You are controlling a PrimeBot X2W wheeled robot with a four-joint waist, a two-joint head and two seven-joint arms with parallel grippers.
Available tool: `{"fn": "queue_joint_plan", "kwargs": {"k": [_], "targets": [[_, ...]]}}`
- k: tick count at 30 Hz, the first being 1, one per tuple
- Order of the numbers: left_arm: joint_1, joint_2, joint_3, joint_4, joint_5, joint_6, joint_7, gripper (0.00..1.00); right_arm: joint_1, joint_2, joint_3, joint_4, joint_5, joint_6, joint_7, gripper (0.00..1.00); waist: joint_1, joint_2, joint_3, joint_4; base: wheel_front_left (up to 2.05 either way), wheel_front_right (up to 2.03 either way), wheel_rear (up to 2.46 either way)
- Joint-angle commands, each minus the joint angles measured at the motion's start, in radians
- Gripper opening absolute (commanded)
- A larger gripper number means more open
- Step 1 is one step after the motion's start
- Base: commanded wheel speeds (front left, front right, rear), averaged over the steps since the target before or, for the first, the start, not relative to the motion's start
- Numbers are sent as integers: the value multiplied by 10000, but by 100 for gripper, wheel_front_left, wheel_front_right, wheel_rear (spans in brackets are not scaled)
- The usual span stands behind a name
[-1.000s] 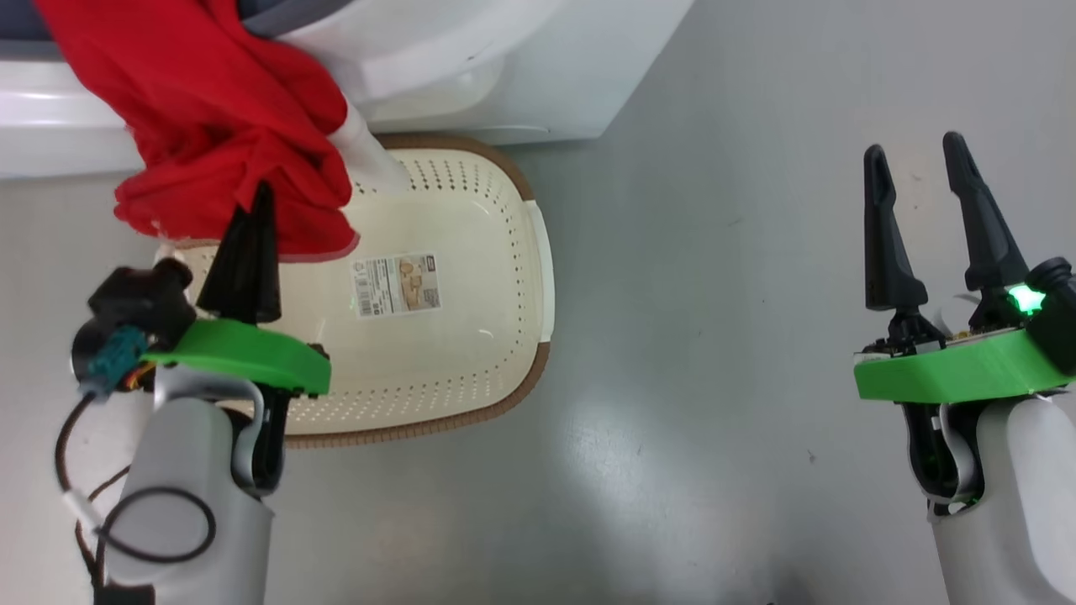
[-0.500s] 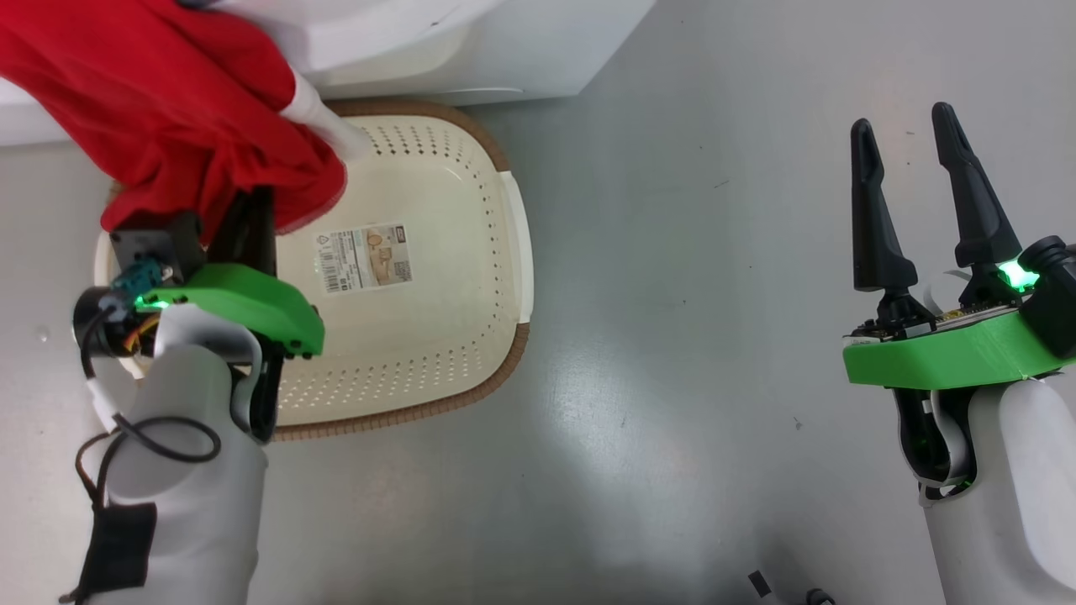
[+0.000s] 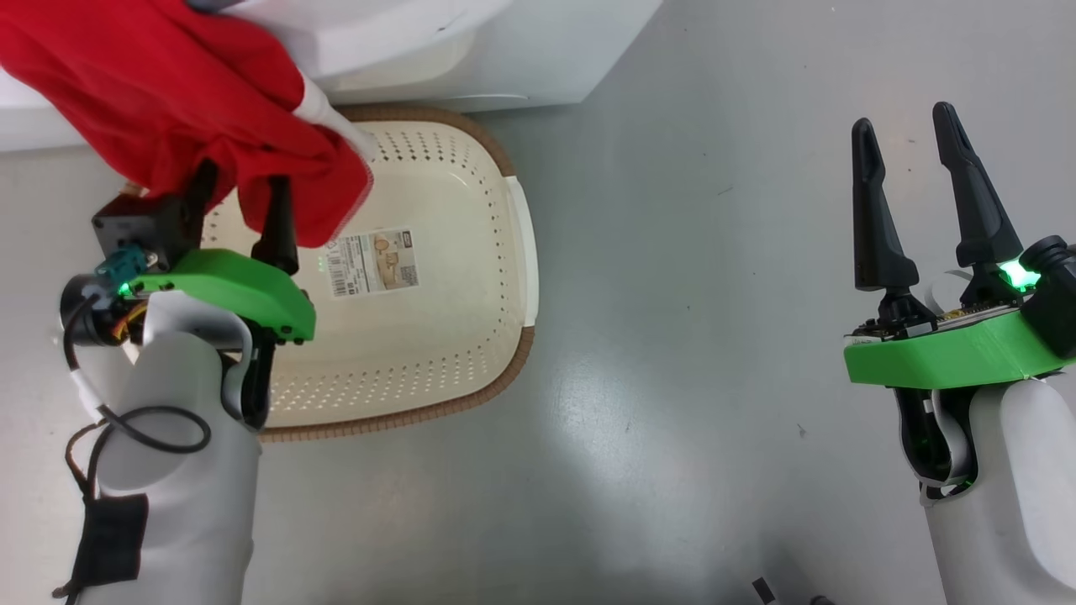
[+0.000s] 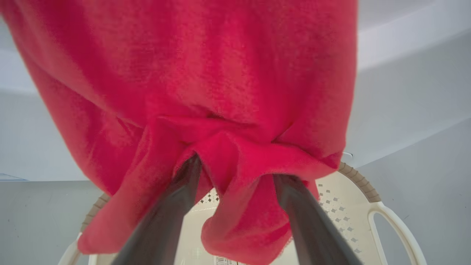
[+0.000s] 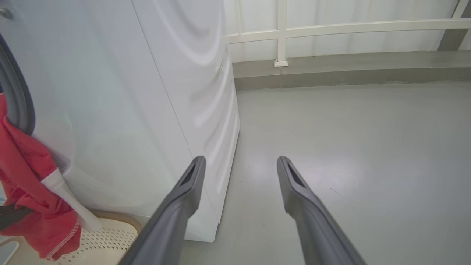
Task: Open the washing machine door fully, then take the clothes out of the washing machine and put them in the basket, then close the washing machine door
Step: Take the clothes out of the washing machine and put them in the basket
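The red clothes (image 3: pixel 168 92) hang from the washing machine (image 3: pixel 521 59) down over the far left corner of the cream basket (image 3: pixel 504 370). My left gripper (image 3: pixel 242 181) is open, its fingertips tucked under the hanging fabric. In the left wrist view a fold of the clothes (image 4: pixel 206 92) droops between the spread fingers (image 4: pixel 173 206), above the basket (image 4: pixel 382 217). My right gripper (image 3: pixel 901 119) is open and empty over the floor on the right. The right wrist view has the clothes (image 5: pixel 33 191) beside the grey gasket (image 5: pixel 18 99). The washing machine door is out of view.
The basket stands on the grey floor (image 3: pixel 714 294) against the machine's front, a paper label (image 3: pixel 374 263) on its bottom. A white railing and a low kerb (image 5: pixel 331 70) run along the wall beyond the machine's side (image 5: pixel 128 110).
My left gripper has gone from shut on the red clothes to open. The fabric's lower edge now sags slightly further over the basket. The head camera has shifted; the right arm is still.
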Motion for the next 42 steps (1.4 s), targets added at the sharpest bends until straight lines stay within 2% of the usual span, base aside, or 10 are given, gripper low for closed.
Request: {"fn": "queue_joint_plan", "kwargs": {"k": [1, 14, 26, 42], "targets": [[489, 323, 227, -307, -44, -54, -49, 100, 105, 38, 132, -237, -60, 63, -63, 100, 0, 0, -48, 48, 0, 0, 0], [1454, 288, -73, -2089, -524, -56, -49, 100, 285, 38, 104, -173, -194, 63, -63, 100, 0, 0, -527, 321, 0, 0, 0], [2650, 284, 226, -4451, -437, -57, -49, 100, 581, 38, 36, -106, -223, 63, -63, 100, 0, 0, -1046, 412, 0, 0, 0], [5041, 283, 515, -7475, -570, -57, -49, 100, 875, 38, -40, -91, -215, 63, -63, 100, 0, 0, -1498, 400, 0, 0, 0]]}}
